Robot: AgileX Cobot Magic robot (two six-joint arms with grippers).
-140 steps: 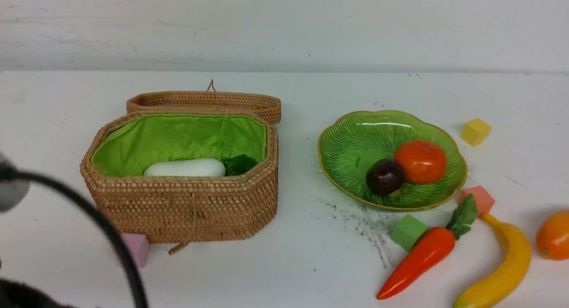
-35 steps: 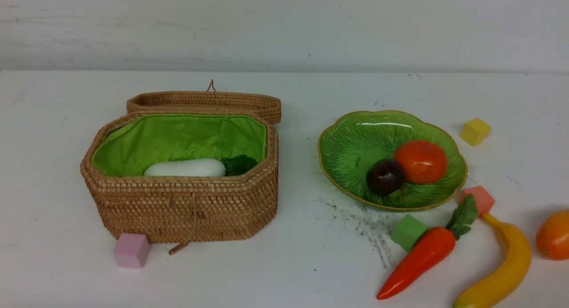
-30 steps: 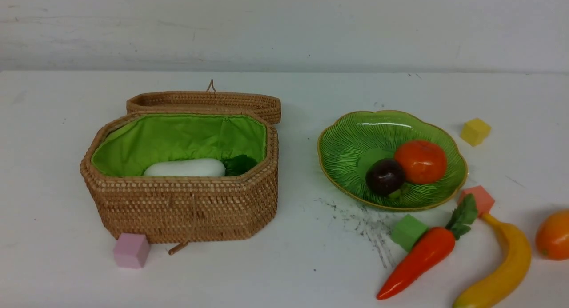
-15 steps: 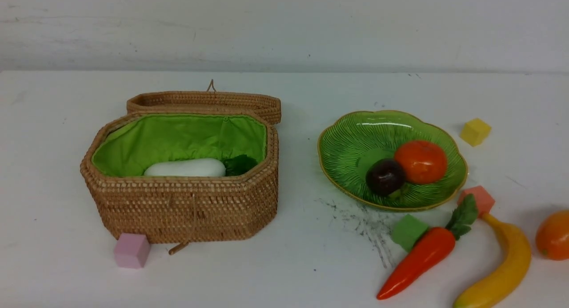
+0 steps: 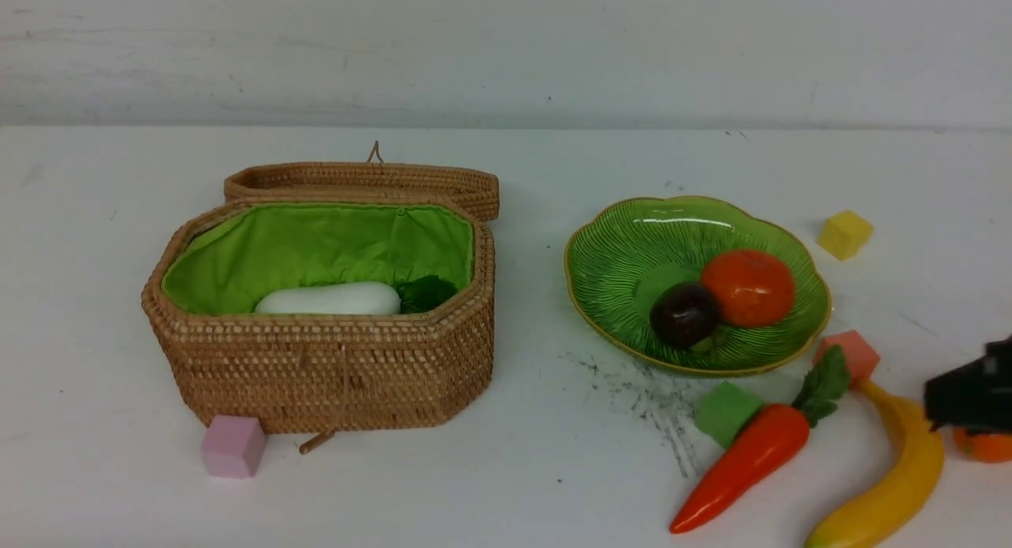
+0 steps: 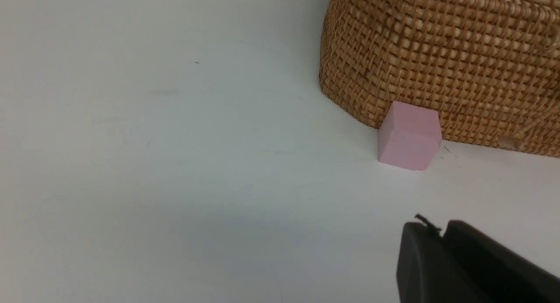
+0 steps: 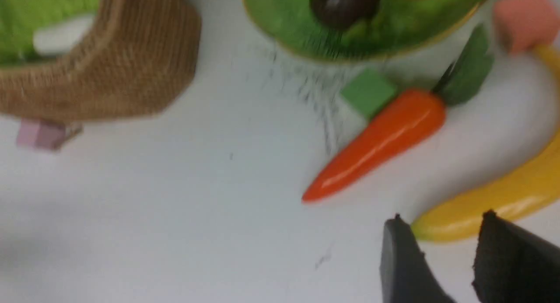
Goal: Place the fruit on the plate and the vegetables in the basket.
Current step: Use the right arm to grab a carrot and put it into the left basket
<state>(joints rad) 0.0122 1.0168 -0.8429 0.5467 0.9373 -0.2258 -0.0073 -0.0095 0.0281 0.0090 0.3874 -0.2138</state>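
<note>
Approach tip: R gripper (image 7: 442, 220), jaws part-spread & empty, hung over mango (image 5: 984, 447) beside banana (image 5: 897, 473), both right of plate (image 5: 609, 255). Prob. needed wider jaws, centred across fruit's narrow width. L gripper (image 6: 437, 228) pressed together near basket (image 6: 437, 53).

Bright, even light, soft shadows; glare streaks the plate (image 5: 632, 247); the right wrist view is motion-blurred.

On the white bench (image 5: 553, 485) sat a small pink cube (image 5: 232, 446) at left, a green cube (image 5: 727, 413), salmon cube (image 5: 850, 353) and yellow cube (image 5: 845, 234) at right; dark scuffs (image 5: 636, 390) marked the middle.
</note>
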